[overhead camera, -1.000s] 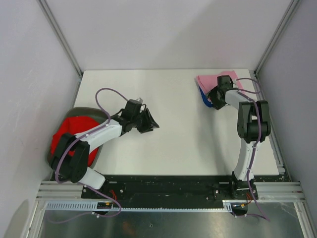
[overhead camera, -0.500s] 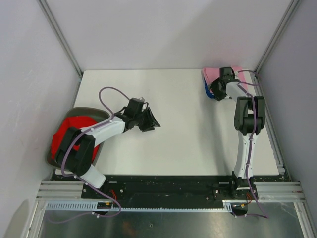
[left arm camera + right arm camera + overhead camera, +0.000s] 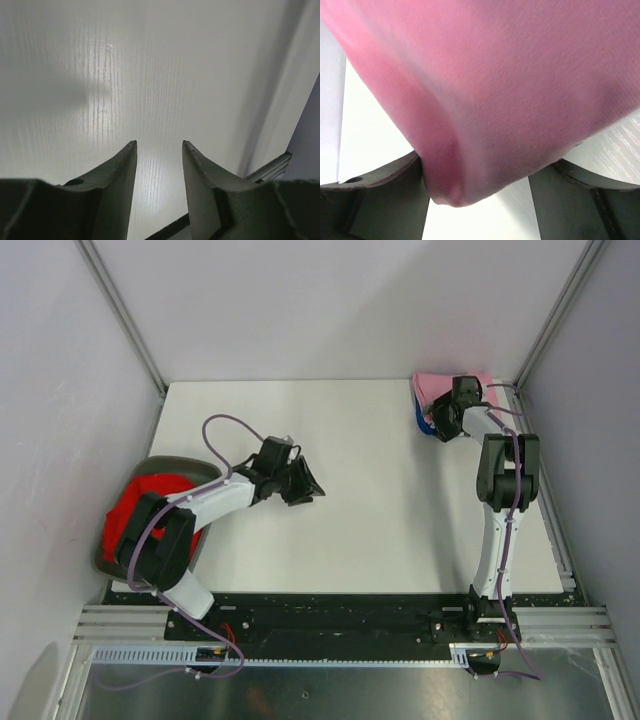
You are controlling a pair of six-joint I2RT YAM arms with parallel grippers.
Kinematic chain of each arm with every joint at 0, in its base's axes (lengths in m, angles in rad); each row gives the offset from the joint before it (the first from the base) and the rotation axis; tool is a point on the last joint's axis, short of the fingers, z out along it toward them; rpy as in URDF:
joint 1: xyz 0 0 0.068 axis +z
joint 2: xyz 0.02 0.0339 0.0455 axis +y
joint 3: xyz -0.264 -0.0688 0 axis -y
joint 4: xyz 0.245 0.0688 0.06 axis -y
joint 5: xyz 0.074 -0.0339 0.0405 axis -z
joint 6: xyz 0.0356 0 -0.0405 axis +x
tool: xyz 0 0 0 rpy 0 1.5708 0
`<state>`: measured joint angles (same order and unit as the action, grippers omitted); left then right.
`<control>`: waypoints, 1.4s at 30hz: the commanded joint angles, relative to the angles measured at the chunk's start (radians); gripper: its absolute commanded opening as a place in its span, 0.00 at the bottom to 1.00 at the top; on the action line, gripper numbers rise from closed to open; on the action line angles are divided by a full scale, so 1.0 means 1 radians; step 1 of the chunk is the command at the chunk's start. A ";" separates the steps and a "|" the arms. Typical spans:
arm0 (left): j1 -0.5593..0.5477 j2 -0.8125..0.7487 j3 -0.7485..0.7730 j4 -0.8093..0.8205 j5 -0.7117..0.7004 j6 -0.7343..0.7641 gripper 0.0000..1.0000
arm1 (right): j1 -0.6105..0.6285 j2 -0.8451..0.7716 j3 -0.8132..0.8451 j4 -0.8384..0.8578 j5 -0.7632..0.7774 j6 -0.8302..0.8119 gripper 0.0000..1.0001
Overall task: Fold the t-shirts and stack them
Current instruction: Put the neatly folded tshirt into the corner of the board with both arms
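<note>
White table (image 3: 380, 520): carries both arms at its near edge and most of the items listed. Grey bin (image 3: 185, 466): sits at the table's left edge, partly hidden by the left arm. Red t-shirt (image 3: 125, 518): bundled inside the bin, unfolded. Pink t-shirt (image 3: 435, 388): lies folded in the far right corner of the table; in the right wrist view a rounded fold of it hangs down between the fingers (image 3: 385, 200). Blue t-shirt (image 3: 424, 423): only a small edge shows, just below the pink one and touching it, with the rest covered. Right gripper (image 3: 442, 425): positioned at the two shirts, jaws set wide with pink cloth filling the gap; whether the cloth is pinched or merely resting there cannot be told. Left gripper (image 3: 159, 144): poised over bare table left of centre, well apart from every shirt, jaws partly spread with nothing between them.
</note>
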<state>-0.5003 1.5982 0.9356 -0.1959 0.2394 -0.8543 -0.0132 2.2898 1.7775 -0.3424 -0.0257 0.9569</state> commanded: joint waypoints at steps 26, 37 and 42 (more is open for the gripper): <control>0.251 -0.627 -0.264 -0.150 -0.133 0.228 0.56 | 0.401 -0.810 -0.511 -0.063 0.093 -0.241 0.84; 0.243 -0.819 -0.363 -0.187 -0.117 0.283 0.57 | 0.709 -1.032 -0.637 -0.128 0.277 -0.260 0.99; 0.236 -0.854 -0.353 -0.219 -0.087 0.312 0.57 | 0.716 -1.064 -0.662 -0.126 0.278 -0.264 0.99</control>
<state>-0.2562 0.7776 0.5755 -0.3973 0.1341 -0.5999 0.6968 1.2633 1.1263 -0.4591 0.1944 0.7055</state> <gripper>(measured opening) 0.571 0.992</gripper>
